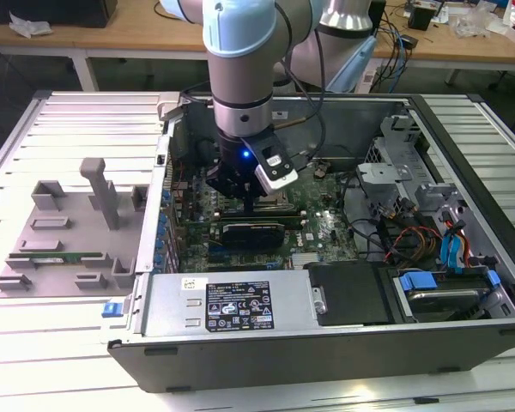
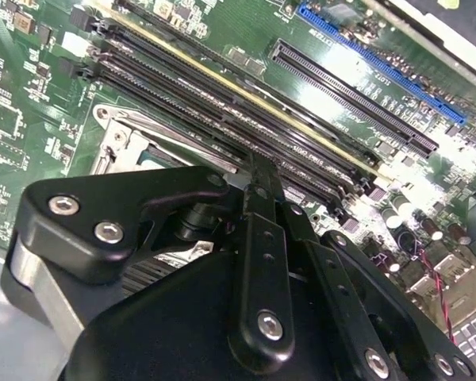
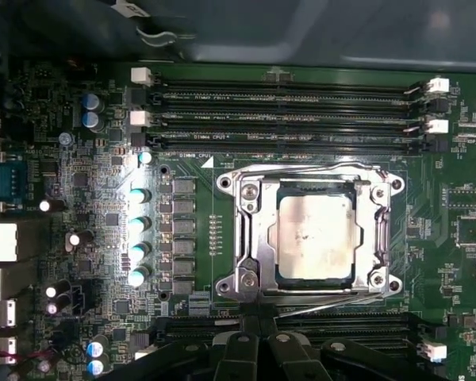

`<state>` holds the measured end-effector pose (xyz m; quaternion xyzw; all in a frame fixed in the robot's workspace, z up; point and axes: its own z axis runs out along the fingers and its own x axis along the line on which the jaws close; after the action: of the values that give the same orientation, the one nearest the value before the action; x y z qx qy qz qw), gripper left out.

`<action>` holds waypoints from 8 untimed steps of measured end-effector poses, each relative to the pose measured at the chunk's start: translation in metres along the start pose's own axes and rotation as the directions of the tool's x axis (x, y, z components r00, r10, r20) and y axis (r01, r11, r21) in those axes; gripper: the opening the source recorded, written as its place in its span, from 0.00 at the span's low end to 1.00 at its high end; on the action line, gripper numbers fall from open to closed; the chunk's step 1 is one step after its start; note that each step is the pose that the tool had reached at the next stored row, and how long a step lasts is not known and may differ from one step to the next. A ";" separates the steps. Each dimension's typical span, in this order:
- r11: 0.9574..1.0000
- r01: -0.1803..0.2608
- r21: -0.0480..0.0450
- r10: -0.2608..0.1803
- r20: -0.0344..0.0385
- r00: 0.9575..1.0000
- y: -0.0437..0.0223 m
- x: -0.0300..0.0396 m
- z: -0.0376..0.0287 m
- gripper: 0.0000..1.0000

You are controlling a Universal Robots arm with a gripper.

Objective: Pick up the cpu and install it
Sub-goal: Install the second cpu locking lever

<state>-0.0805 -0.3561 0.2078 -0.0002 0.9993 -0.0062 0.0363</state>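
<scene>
One arm, one gripper (image 1: 251, 199), down inside the open PC case (image 1: 463, 137), hanging over the motherboard (image 1: 326, 232). In the first wrist view the cpu (image 3: 315, 236) sits flat in its socket frame (image 3: 250, 238); silvery top plate w/ smudges, dark rim showing round it. One cpu, one socket. Frame has 4 corner screws, its metal border on all sides of the chip.

Fingers: the second wrist view has the black linkage of the gripper (image 2: 258, 171) drawn together to a narrow tip above the board, nothing seen between the fingers; cpu lies apart from them, not held. In the first wrist view the gripper parts (image 3: 258, 349) sit just past one edge of the socket frame, near it.

Rel. to the socket frame: 4 long memory slots (image 3: 285, 119) run along one side, just beside it, more slots along the opposite side near the gripper. 5 pale-blue-topped capacitors (image 3: 139, 234) in a row on a third side, near.

Exterior view: grey parts tray (image 1: 69, 232) lies outside the case, on the exterior view's left. One black graphics card (image 1: 253, 232) on the board just below the gripper. Power supply box (image 1: 232, 300) along the near case wall, 2 labels on it. Blue-tabbed drive bay (image 1: 438, 287) at the exterior view's right, well apart from the gripper.
</scene>
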 end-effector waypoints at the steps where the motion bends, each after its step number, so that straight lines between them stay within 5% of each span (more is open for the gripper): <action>1: 1.000 0.000 -0.003 0.000 0.002 1.000 0.0000 0.0003 -0.0002 0.11; 8: 1.000 0.000 -0.003 0.000 0.003 1.000 -0.0033 -0.0004 -0.0095 0.11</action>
<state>-0.0808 -0.3593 0.2173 -0.0002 0.9993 -0.0045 0.0376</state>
